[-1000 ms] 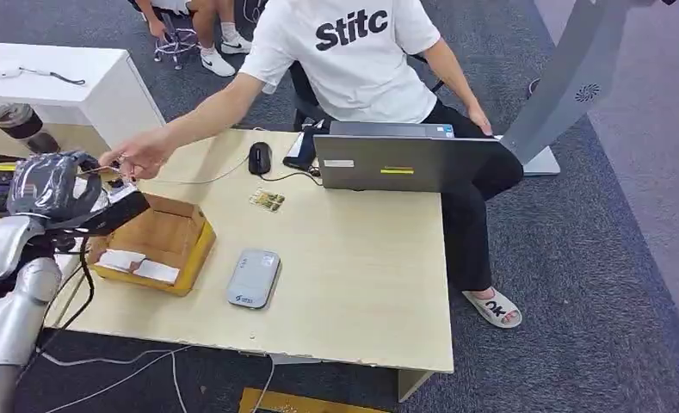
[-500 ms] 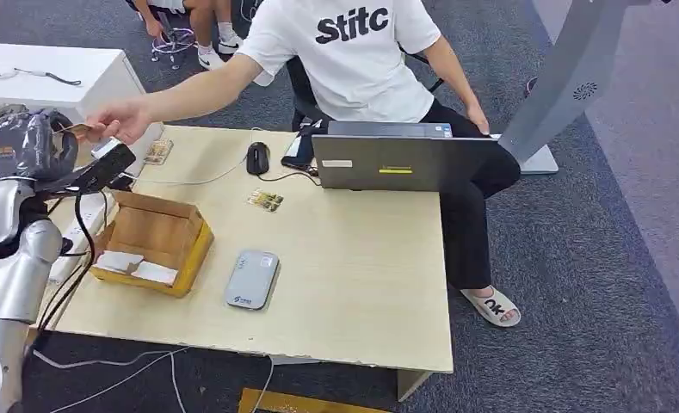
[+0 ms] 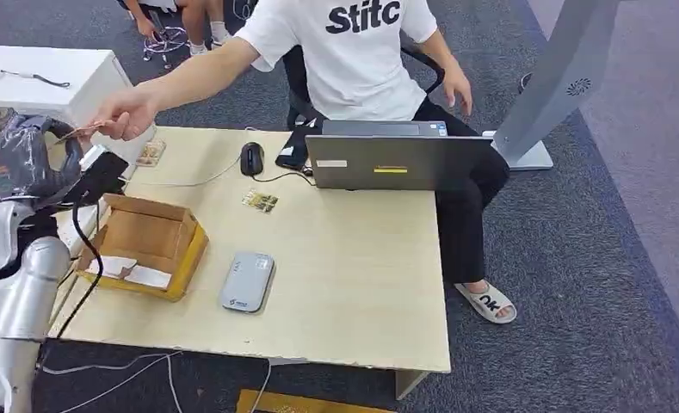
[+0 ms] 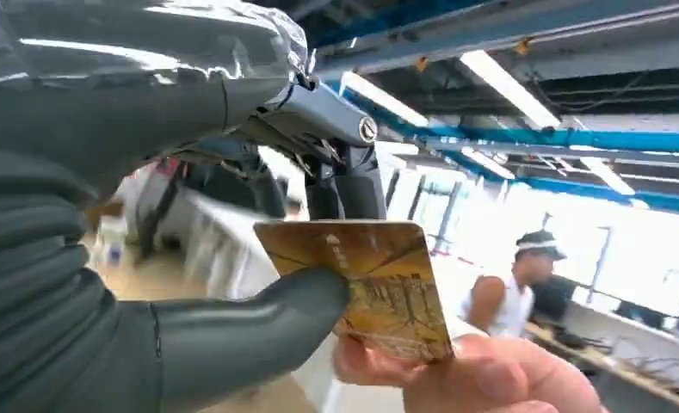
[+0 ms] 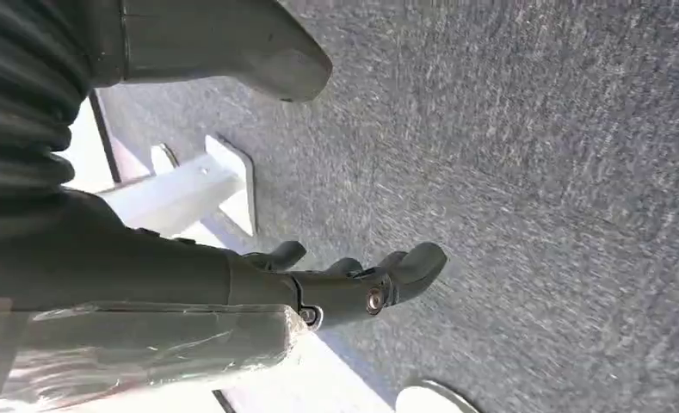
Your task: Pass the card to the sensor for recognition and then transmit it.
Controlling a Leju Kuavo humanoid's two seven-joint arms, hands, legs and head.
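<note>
A gold patterned card (image 4: 379, 284) is pinched between my left hand's (image 4: 146, 215) thumb and its dark fingers. A person's fingers (image 4: 482, 379) grip the same card at its free edge. In the head view my left hand (image 3: 27, 159) is raised beyond the table's far left corner, with the card (image 3: 77, 132) between it and the person's outstretched hand (image 3: 127, 114). The grey sensor (image 3: 246, 281) lies flat on the table, well to the right of my left hand. My right hand (image 5: 353, 284) hangs over the carpet, its fingers loosely apart and holding nothing.
An open cardboard box (image 3: 144, 245) with white slips stands on the wooden table (image 3: 353, 284) left of the sensor. Loose cards (image 3: 259, 201) lie mid-table. A laptop (image 3: 387, 161) and mouse (image 3: 250, 157) sit at the far edge before the seated person. A white cabinet (image 3: 52, 77) stands far left.
My left hand has risen from above the box towards the far left corner. The person's hand followed it and now grips the card. The camera shifted slightly.
</note>
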